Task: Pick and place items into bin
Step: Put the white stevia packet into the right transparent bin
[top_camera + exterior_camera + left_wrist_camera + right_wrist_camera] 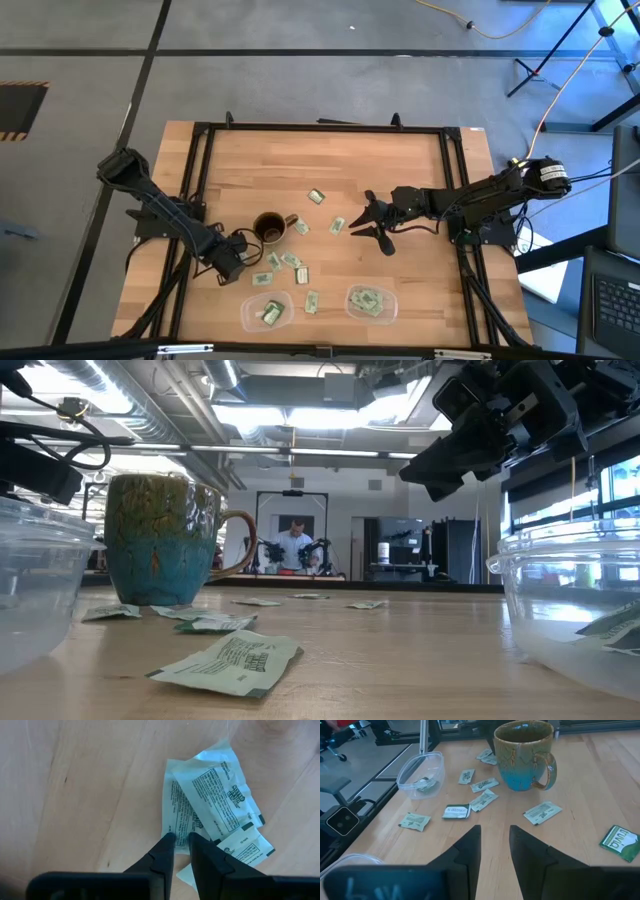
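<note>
Several small pale green and white packets lie flat on the wooden table around a brown and blue mug [270, 228]. My left gripper [238, 258] points straight down beside the mug, toward the table's left and near side. It stands over a small pile of three overlapping packets [220, 795], its fingers closed to a narrow gap on the lowest one [175, 805]. My right gripper [362, 226] hovers open to the right of the mug, holding nothing. Two clear bins [250, 318] [388, 302] at the near edge each hold packets. My left gripper [181, 839] comes from above, pointing down. Its two fingertips [167, 842] stand on the near end [172, 827] of the pale green packet that lies partly under the others, with a strip of it in the narrow gap between them. The packet lies flat on the table.
The mug [165, 540] stands upright close to my left gripper. More packets [542, 812] lie between the mug and the bins, and a darker green one [619, 841] lies toward the far side. A black frame [200, 130] runs round the tabletop.
</note>
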Tool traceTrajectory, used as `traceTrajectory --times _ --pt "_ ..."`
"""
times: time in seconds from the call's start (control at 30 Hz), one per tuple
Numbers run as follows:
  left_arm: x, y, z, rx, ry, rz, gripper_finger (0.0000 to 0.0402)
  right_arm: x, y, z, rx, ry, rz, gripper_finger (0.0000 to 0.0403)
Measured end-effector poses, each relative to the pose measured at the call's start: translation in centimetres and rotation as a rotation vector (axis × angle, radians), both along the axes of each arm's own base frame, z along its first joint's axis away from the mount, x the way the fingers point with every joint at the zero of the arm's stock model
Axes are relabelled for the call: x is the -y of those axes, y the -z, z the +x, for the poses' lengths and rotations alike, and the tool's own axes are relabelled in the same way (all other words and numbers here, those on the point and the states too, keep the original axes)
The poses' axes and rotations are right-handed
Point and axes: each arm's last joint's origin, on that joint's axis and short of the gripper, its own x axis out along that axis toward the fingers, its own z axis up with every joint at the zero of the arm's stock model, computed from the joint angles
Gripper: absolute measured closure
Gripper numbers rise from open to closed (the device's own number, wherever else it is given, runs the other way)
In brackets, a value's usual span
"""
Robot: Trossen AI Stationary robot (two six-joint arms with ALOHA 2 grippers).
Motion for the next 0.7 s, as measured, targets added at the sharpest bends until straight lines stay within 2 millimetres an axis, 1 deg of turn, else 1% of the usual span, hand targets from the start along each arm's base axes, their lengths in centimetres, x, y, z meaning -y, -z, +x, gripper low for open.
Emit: traceTrajectory --times 0.2,0.3,0.43,0.53,0.63,0.7 --pt "0.1 0.0 0.0 0.002 0.004 -0.009 0.0380 0.0 0.0 0.0 -0.001 0.000 0.000 0.0298" --pt "0.1 -0.2 0.1 0.000 0.035 -0.014 0.0395 0.0 0.0 0.0 0.000 0.000 0.000 0.0298" --pt "0.1 -1.1 -0.1 -0.045 0.058 -0.010 0.0397 0.0 0.0 0.0 0.000 0.000 0.000 0.0298" --pt "0.0 -2.3 -0.2 -0.070 0.036 0.016 0.0399 0.0 0.0 0.0 0.000 0.001 0.000 0.0298" --pt "-0.3 -3.1 -0.5 -0.118 0.015 0.058 0.0399 0.0 0.0 0.0 -0.004 0.000 0.000 0.0298" --pt "-0.2 -3.7 -0.3 -0.121 0.015 0.065 0.0399 0.0 0.0 0.0 -0.004 0.000 0.000 0.0298"
